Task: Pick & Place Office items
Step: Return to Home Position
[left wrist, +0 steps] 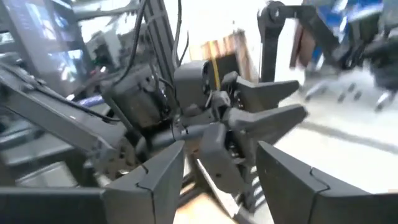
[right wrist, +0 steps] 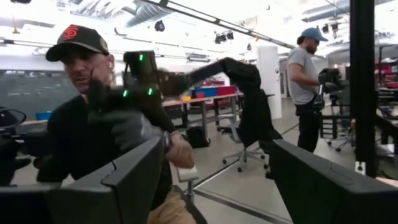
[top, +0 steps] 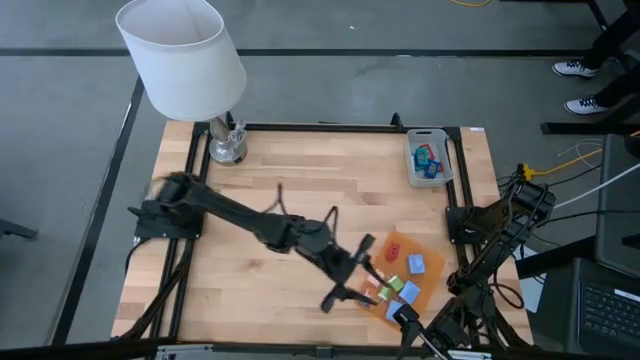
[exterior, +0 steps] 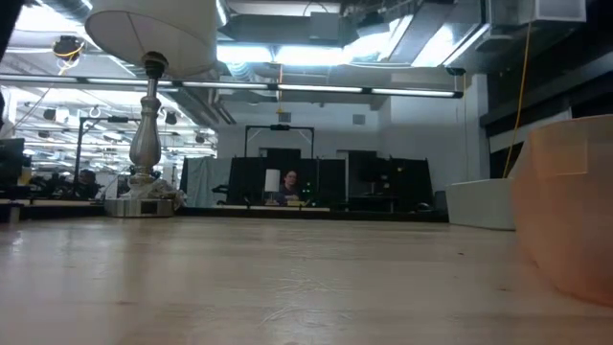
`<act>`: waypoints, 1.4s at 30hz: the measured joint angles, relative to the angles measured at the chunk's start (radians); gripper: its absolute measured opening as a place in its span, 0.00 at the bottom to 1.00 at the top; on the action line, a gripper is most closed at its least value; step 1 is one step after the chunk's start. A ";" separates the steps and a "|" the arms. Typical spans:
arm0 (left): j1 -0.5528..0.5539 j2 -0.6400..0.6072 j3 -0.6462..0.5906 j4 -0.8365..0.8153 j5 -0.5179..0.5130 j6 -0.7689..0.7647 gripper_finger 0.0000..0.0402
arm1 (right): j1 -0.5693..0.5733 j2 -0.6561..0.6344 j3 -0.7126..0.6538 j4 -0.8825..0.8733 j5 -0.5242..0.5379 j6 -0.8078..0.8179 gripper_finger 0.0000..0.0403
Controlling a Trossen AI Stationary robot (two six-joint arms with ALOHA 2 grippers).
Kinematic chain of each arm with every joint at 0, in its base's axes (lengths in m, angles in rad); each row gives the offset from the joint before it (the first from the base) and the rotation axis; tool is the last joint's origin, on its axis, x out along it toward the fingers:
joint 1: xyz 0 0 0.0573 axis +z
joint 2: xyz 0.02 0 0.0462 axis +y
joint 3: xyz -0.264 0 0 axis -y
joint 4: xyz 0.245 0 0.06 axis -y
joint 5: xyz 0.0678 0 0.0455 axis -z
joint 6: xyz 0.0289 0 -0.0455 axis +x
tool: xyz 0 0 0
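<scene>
The left arm reaches from its base at the desk's (top: 300,180) left edge diagonally towards the near right corner. Its claw (top: 348,280) sits just beside the left edge of the orange sheet (top: 432,280), and the left wrist view shows its two fingers (left wrist: 149,183) spread apart with nothing between them.

The right arm is folded at the desk's right side. Its claw (right wrist: 216,155) is also open and empty, pointing out into the room, where a person in a dark cap (right wrist: 81,124) and another person (right wrist: 305,81) stand.

Several office items lie on the orange sheet, among them a red piece (top: 393,250), a blue piece (top: 416,264) and a green piece (top: 390,283). A few more coloured pieces (top: 430,162) lie in the grey tray (top: 412,150) at the far right corner. A white-shaded lamp (top: 182,55) stands at the far left.
</scene>
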 joint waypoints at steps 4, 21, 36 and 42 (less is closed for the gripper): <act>-0.063 -0.137 0.000 -0.233 -0.125 0.083 0.47 | -0.019 0.000 0.000 -0.015 0.000 -0.008 0.72; -0.490 -0.399 0.000 -0.651 -0.689 0.085 0.39 | -0.010 0.000 0.000 -0.034 0.210 -0.188 0.72; -0.804 -0.398 0.000 -0.722 -1.125 -0.126 0.36 | 0.020 0.000 0.000 0.007 0.077 -0.217 0.72; -0.865 -0.398 0.000 -0.645 -1.092 -0.128 0.35 | 0.031 -0.028 0.000 0.002 0.081 -0.209 0.72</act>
